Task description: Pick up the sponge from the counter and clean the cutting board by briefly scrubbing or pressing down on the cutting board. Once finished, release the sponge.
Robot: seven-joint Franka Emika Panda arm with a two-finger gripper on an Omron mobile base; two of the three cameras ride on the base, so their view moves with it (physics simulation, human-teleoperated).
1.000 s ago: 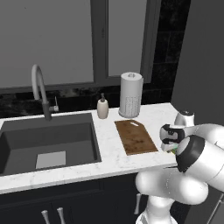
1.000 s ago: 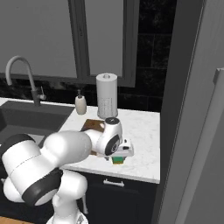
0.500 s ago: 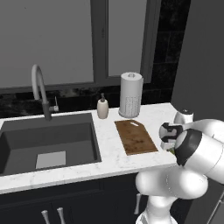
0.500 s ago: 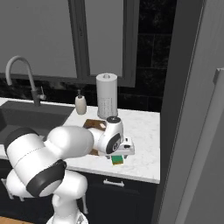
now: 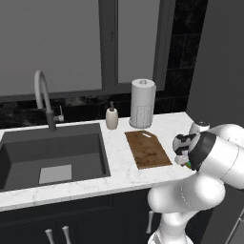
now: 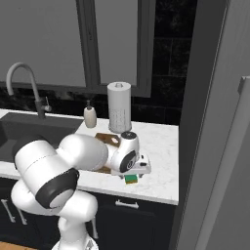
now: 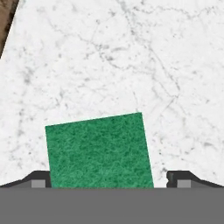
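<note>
The tool [image 7: 107, 178] hung over the white marble bench [image 7: 131, 65] with its jaws spread wide, gripping nothing. The green sponge [image 7: 99, 151] lay flat on the bench between the two tips, beside the brown cutting board [image 5: 147, 148], not on it.

The bench [image 5: 119, 178] is viewed from behind and left of the arm, forward and down across the sink [image 5: 52, 155], and from behind and right in the other base view. The cutting board [image 5: 147, 148], paper roll [image 5: 142, 103] and faucet [image 5: 44, 97] are shared by both. The sponge [image 7: 99, 151] is seen from close above by the hand camera.
</note>
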